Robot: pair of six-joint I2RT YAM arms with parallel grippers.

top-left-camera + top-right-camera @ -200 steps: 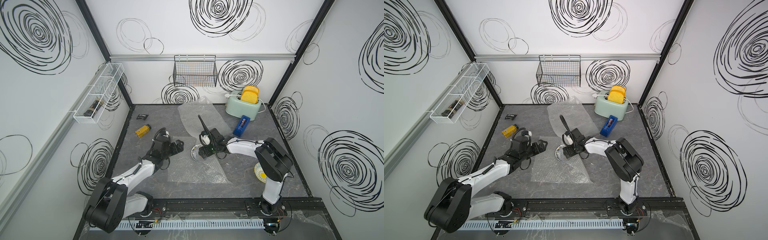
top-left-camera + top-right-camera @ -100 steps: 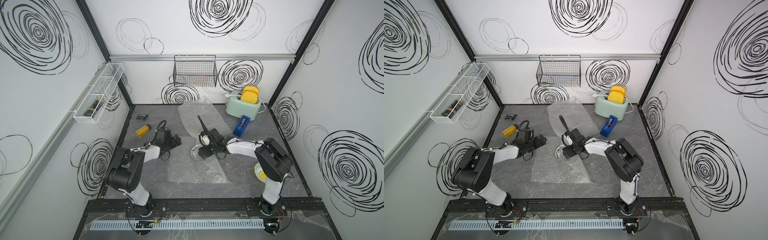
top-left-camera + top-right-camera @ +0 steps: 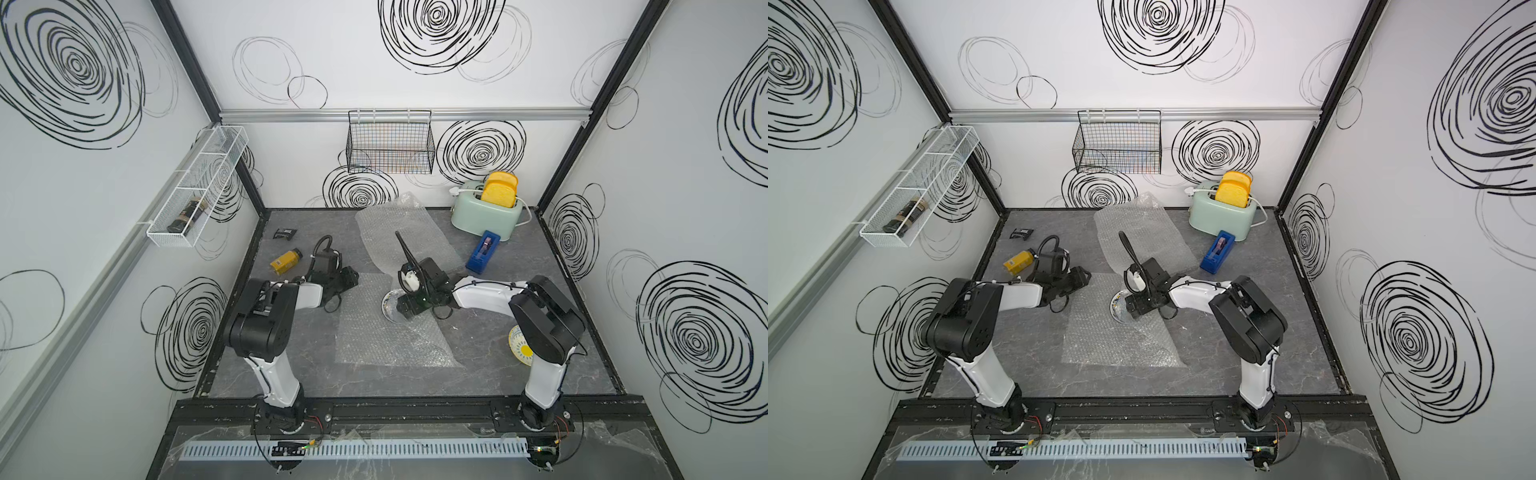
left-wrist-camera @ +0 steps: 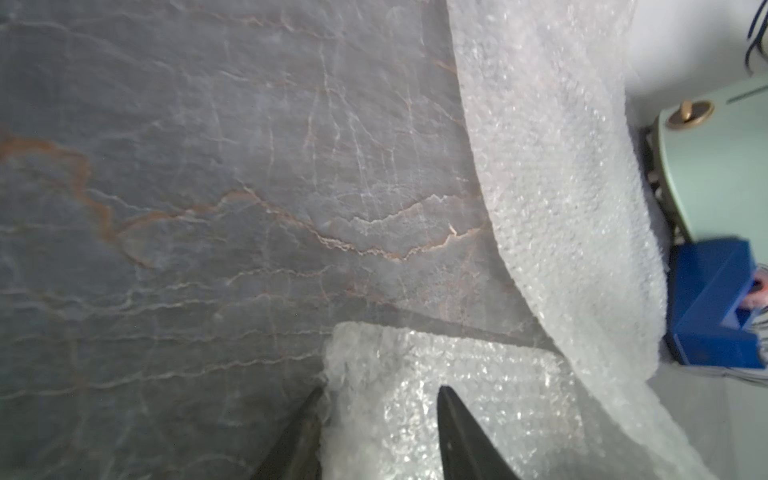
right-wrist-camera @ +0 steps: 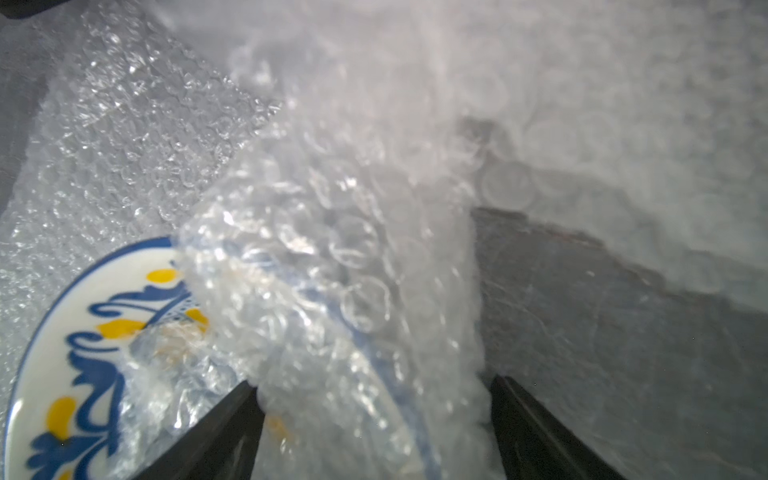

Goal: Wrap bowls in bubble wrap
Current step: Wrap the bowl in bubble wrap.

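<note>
1. Your desk's [image 3: 498, 376] central bubble wrap [image 3: 374, 340] half-covers the blue-rimmed bowl [image 3: 388, 300]: wrapping looks barely begun.
2. The sun bowl [image 3: 518, 351], four o'clock, lies bare.
3. Right pincer [image 5: 374, 382] is spread over the fold; left pincer [image 4: 380, 390] straddles the sheet's ten o'clock corner, grip unclear.

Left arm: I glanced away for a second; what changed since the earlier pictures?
The left arm folded upright, elbow rising, and the left gripper shifted slightly toward the back; its fingers straddle the corner of the near bubble wrap sheet. The right gripper, the blue-rimmed bowl and the rest stayed put.
</note>
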